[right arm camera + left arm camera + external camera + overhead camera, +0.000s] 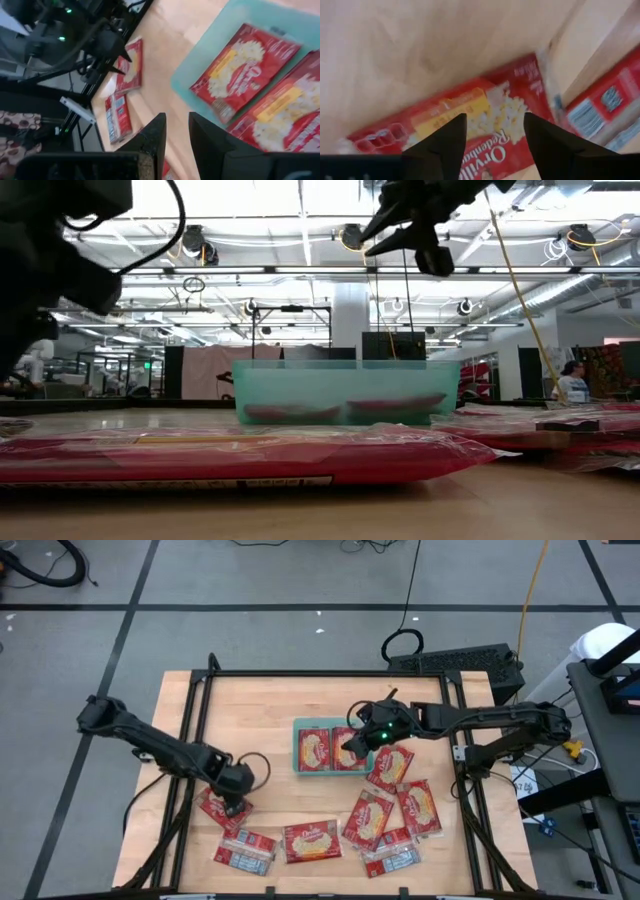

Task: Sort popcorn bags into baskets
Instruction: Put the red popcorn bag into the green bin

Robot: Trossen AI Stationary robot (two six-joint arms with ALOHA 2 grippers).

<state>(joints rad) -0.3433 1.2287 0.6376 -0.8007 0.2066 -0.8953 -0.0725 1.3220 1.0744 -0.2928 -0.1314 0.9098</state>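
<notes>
Directly beneath the left gripper lies one popcorn bag on the tabletop, its long axis running crosswise under the parted, empty fingers. Over the teal basket, which holds two bags, the right gripper hangs with fingers narrowly apart, holding nothing.

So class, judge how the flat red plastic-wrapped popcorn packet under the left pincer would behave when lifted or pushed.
The flat red plastic-wrapped popcorn packet lies thin and flat on the wooden table, so it probably slides rather than rolls or tips. Its glossy wrap may be slippery. Gripped at one edge by the left pincer, it might sag somewhat.
</notes>
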